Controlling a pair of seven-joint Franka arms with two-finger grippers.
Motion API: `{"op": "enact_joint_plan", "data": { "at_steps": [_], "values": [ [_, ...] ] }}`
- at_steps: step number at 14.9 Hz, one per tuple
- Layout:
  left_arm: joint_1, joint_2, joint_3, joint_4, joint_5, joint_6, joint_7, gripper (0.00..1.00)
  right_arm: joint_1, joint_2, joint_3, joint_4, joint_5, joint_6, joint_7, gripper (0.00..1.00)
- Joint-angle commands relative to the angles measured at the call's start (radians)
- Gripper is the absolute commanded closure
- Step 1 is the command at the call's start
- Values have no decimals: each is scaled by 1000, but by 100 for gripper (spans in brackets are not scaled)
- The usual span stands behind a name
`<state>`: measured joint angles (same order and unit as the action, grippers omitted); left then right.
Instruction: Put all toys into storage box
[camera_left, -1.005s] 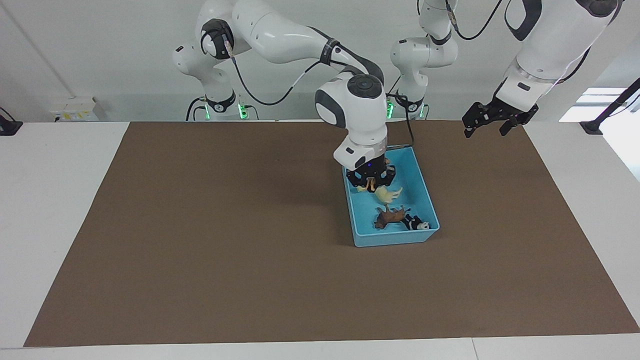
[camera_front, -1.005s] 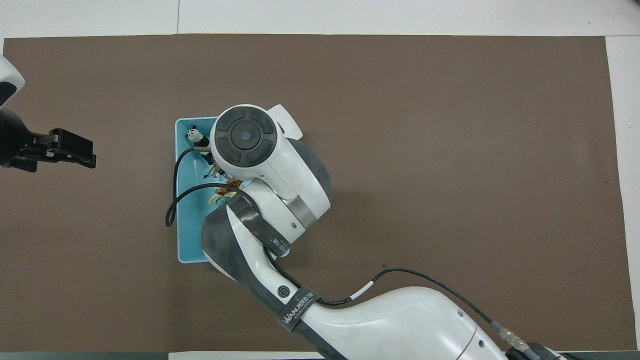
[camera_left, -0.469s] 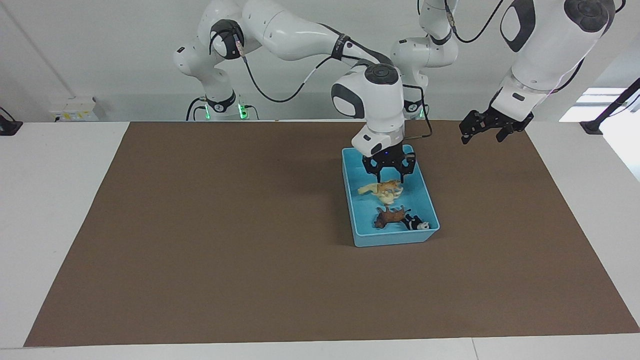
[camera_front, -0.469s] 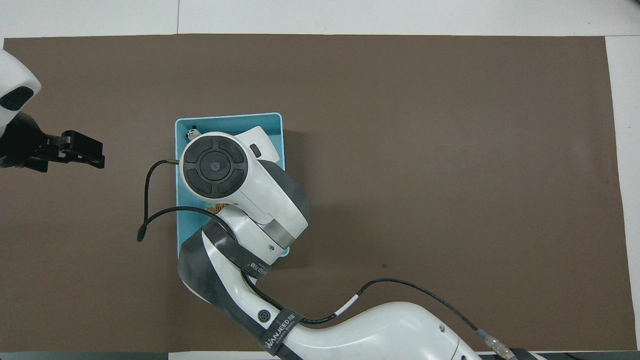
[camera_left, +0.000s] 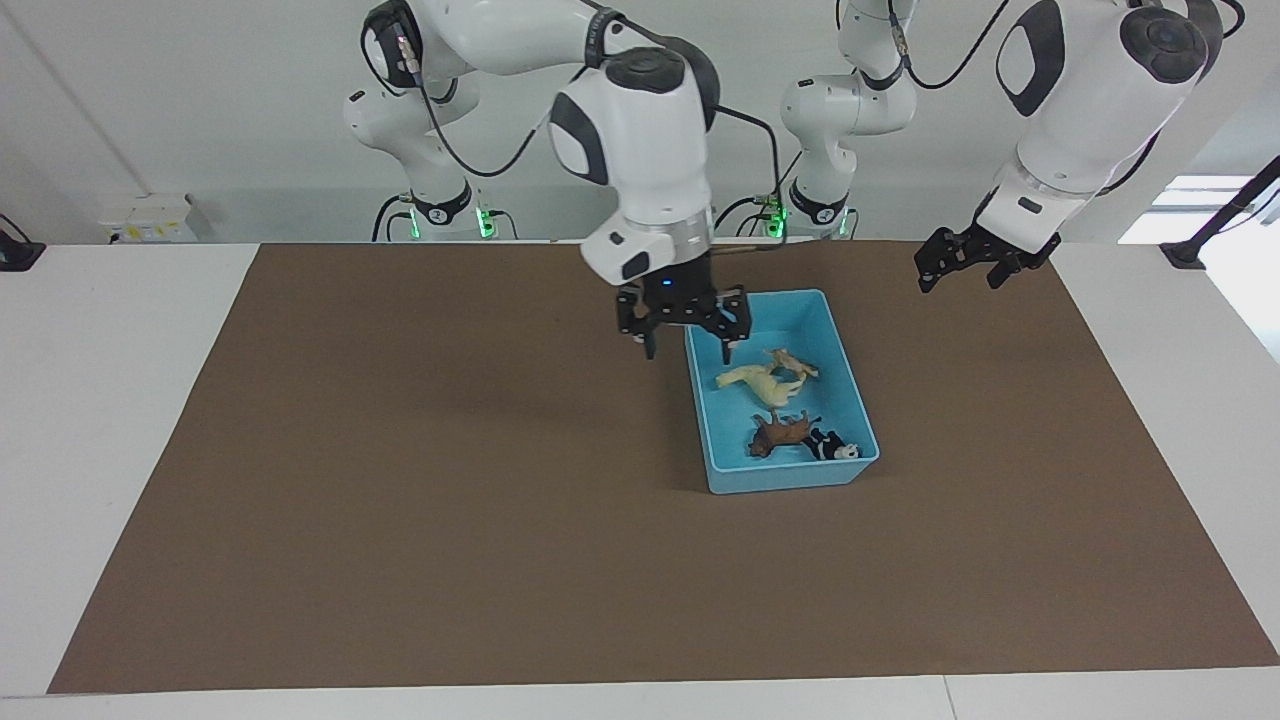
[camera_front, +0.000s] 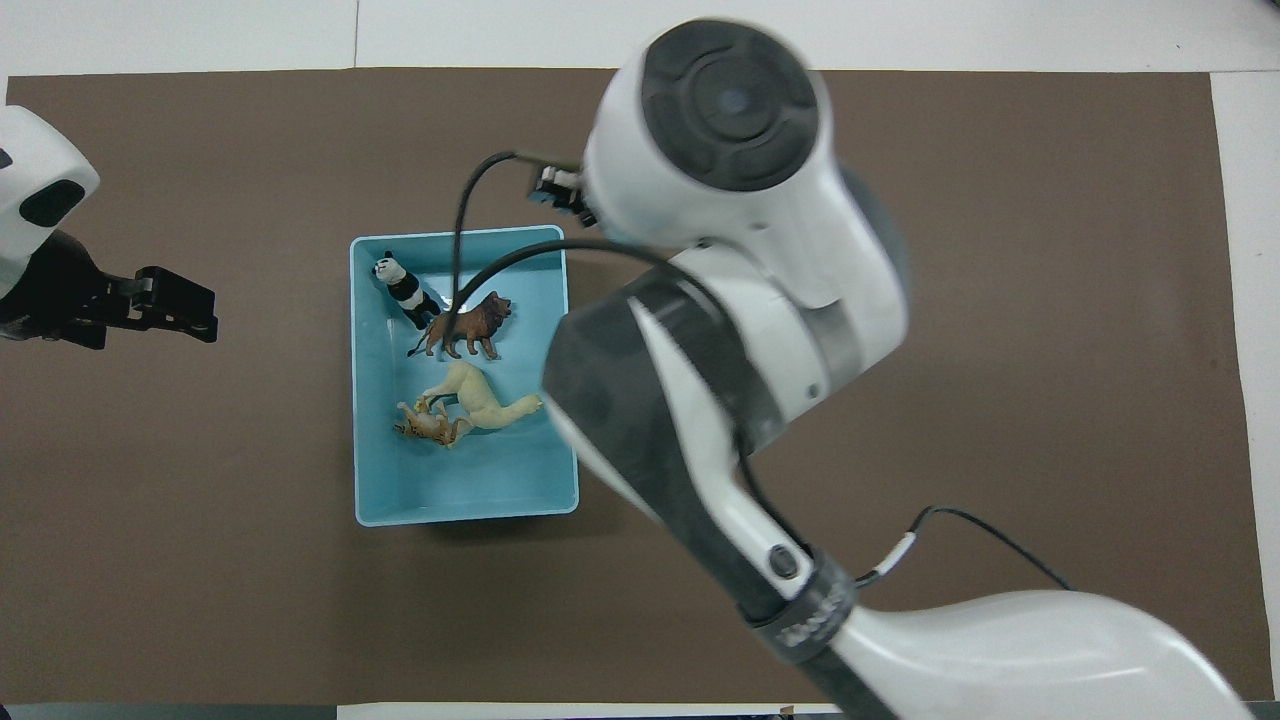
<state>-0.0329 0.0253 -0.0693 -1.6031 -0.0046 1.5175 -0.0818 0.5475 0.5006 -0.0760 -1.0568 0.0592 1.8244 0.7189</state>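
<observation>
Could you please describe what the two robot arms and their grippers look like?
Both arms have glossy white rounded shells with dark grey joint caps and bands. A thin black cable loops along the outside of each. The right gripper and the left gripper are black, blocky, two-fingered units. A small blue light shows just above the right gripper, and green lights glow at the arm bases.

A smooth, slightly glossy light blue plastic storage box (camera_left: 860, 405) sits mid-frame on a matt brown mat (camera_left: 400, 480); arm shells (camera_left: 650, 130) glossy white.
</observation>
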Motion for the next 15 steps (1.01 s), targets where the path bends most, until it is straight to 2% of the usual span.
{"op": "enact_joint_plan", "data": {
  "at_steps": [1,3,5,9,11,15],
  "values": [
    [4,-27,2,-17,18,10,8,0,-141,-25,16,-35,-24,9,-273,0],
    [7,-27,2,-17,18,12,8,0,-248,-31,18,-35,-22,12,-448,0],
    [8,-27,2,-17,18,12,8,0,-337,-43,21,-35,-18,1,-495,0],
    [8,-27,2,-17,18,12,8,0,-399,-123,18,-61,-22,-202,-496,0],
    [8,-28,2,-17,18,12,8,0,-426,-219,21,-153,-19,-261,-496,0],
    [8,-27,2,-17,18,12,8,0,-432,-473,19,-498,-21,-254,-503,0]
  ]
}}
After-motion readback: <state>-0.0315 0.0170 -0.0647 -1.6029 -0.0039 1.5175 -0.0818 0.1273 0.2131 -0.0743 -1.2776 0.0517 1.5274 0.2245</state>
